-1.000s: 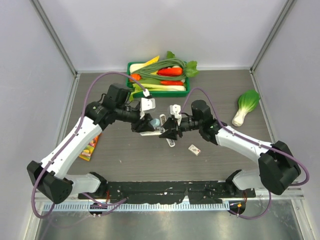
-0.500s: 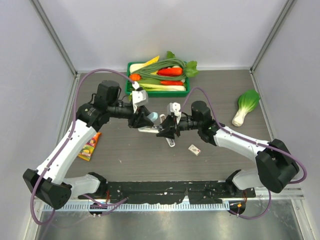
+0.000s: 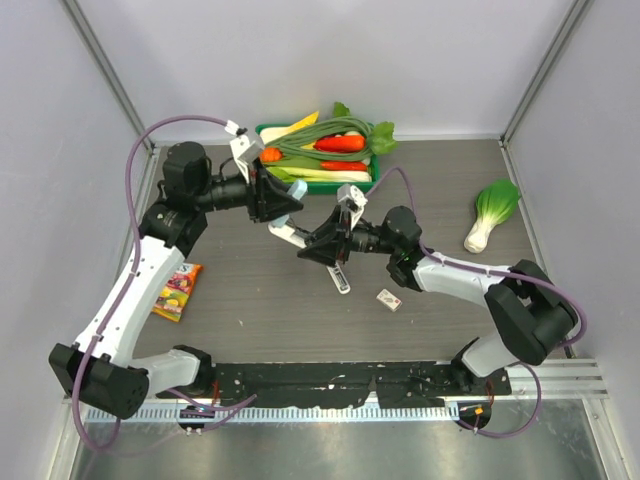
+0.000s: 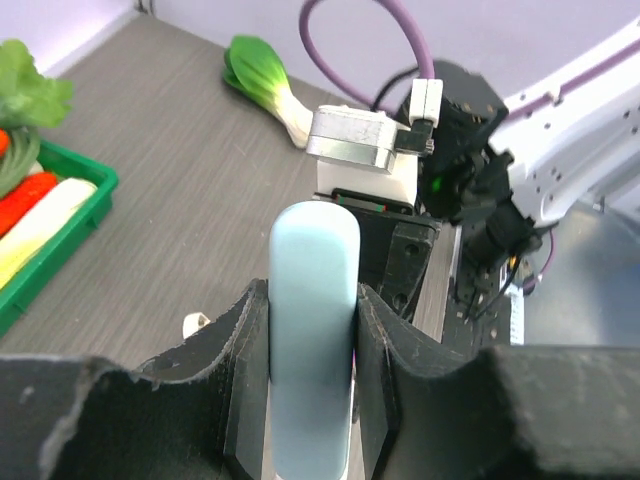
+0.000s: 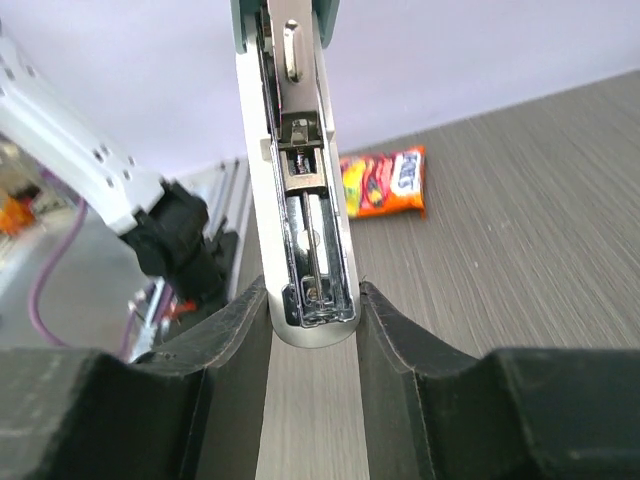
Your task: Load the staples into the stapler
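Where print is concerned, I can read nothing. The bag (image 5: pixel 385 182) carries red, yellow and orange print with blurred lettering, and the red-and-dark mark on the staples (image 3: pixel 389 299) is too small to make out.

Only the top view shows the staples. The box lies flat on the surface (image 3: pixel 250 300), just beside my right forearm and apart from the stapler (image 4: pixel 313 330). The same view shows a small pale strip (image 3: pixel 342 281) on the surface below my right tool (image 3: pixel 313 250); I cannot tell what it is. The tray (image 3: pixel 265 135) of vegetables stands at the far edge, and a bok choy (image 3: pixel 492 213) lies to the right.

The left wrist view shows the smooth pale blue back of the stapler's cover. The right wrist view shows the inner side of the white arm, with its bare metal channel.

My left tool (image 3: pixel 288 196) is pinching the blue cover, one finger against each side. My right tool is pinching the end of the white arm the same way. The stapler is hinged open and held between the two tools, above the surface.
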